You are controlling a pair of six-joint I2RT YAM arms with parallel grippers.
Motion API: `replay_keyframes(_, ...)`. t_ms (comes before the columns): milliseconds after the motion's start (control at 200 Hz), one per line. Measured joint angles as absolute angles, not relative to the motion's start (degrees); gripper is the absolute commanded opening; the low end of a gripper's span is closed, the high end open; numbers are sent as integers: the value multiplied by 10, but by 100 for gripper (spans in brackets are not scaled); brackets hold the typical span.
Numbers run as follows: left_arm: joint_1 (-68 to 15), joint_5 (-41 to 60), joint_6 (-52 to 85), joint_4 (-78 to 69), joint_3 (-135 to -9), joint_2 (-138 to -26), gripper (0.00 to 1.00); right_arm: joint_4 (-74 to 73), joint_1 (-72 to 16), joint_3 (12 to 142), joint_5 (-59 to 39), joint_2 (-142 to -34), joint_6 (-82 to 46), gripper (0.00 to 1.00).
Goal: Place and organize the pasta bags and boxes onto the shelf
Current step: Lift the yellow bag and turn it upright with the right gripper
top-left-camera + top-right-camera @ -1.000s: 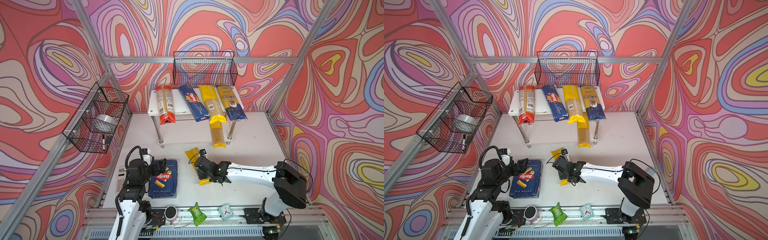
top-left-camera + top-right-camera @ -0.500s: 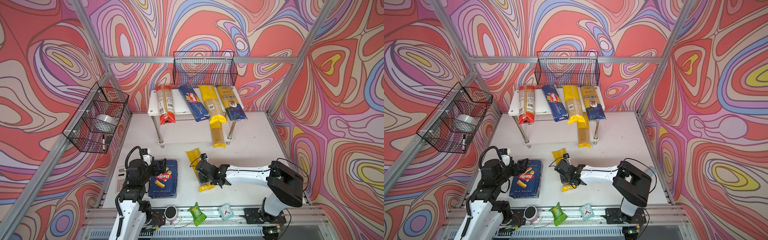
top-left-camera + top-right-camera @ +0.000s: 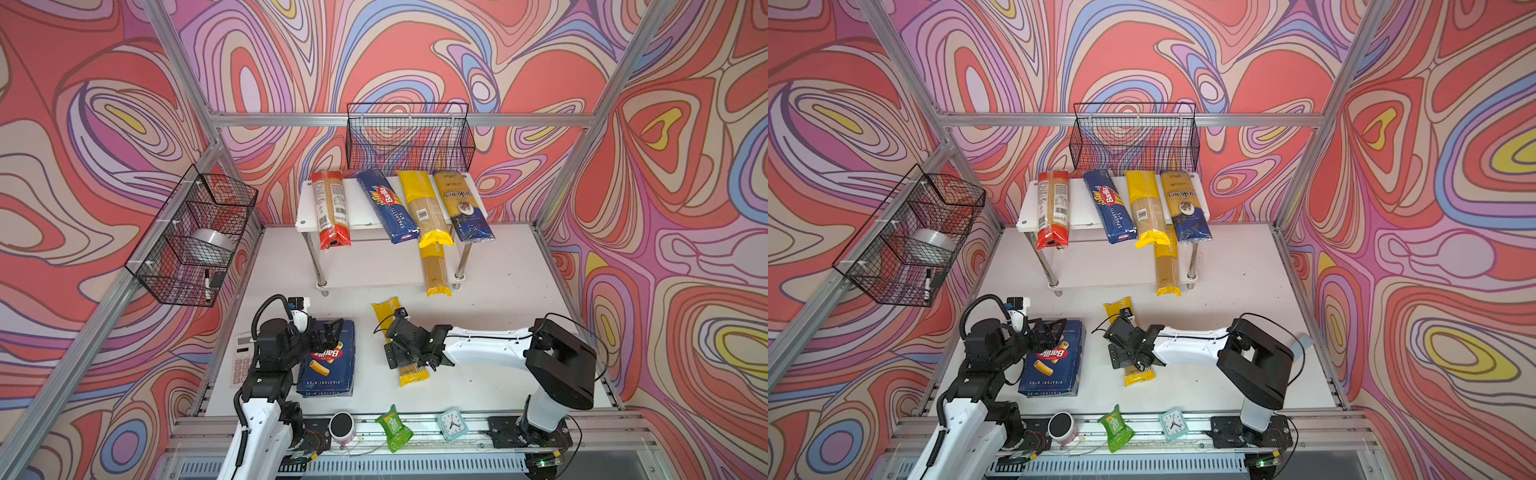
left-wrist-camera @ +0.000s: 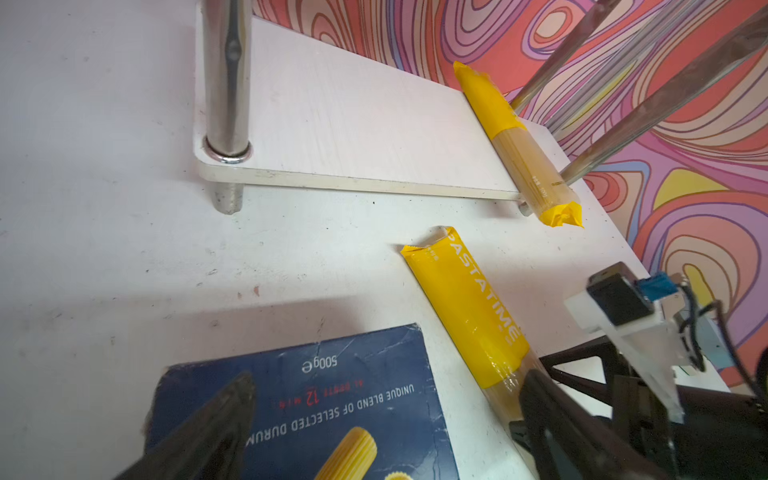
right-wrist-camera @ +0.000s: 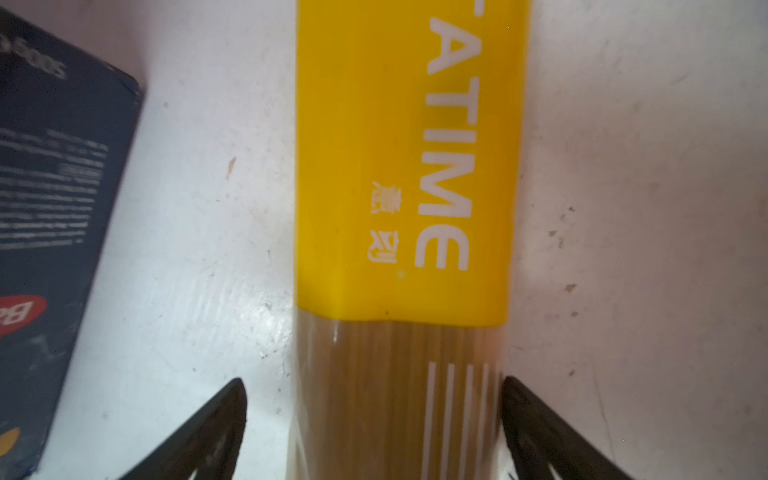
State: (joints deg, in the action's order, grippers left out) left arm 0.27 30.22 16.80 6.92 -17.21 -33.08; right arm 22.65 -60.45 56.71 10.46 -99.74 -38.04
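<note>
While the right gripper [image 5: 374, 384] straddles a yellow PASTATIME packet [image 3: 386, 309] in front of the shelf [image 3: 307, 205], nothing is gripped yet.
Jaws parted either side of the packet's clear mid-section, likely chosen so the long bag lifts level; it lies flat on the table. Left gripper [image 3: 329, 334] also spread, above the Barilla rigatoni box [image 3: 328, 370] front-left of the shelf, grasping nothing. Top tier: red packet [image 3: 330, 208], Barilla spaghetti box [image 3: 388, 205], upper yellow packet [image 3: 422, 208], gold-and-blue packet [image 3: 463, 208], all overhanging the front. Lower tier: lower yellow packet [image 3: 436, 270]. Back basket [image 3: 409, 137] above the shelf looks empty; side basket [image 3: 187, 241] left of it holds a tape roll [image 3: 210, 245] and a marker [image 3: 207, 284].
</note>
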Motion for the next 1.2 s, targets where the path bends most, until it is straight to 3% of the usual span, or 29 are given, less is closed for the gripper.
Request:
replay_keyframes(290,-1,337,172,42,-172,-369,100,239,-604,582,109,-1018,-380,98)
replay_keyframes(761,-4,343,172,33,-172,-387,100,228,-603,580,120,-1022,-380,71)
replay_keyframes(886,-8,342,172,33,-172,-387,100,228,-603,580,120,-1022,-381,61)
replay_keyframes(961,-8,342,172,33,-172,-386,100,227,-603,580,119,-1022,-380,47)
replay_keyframes(1202,-18,322,163,43,-176,-386,100,225,-603,594,116,-1020,-384,20)
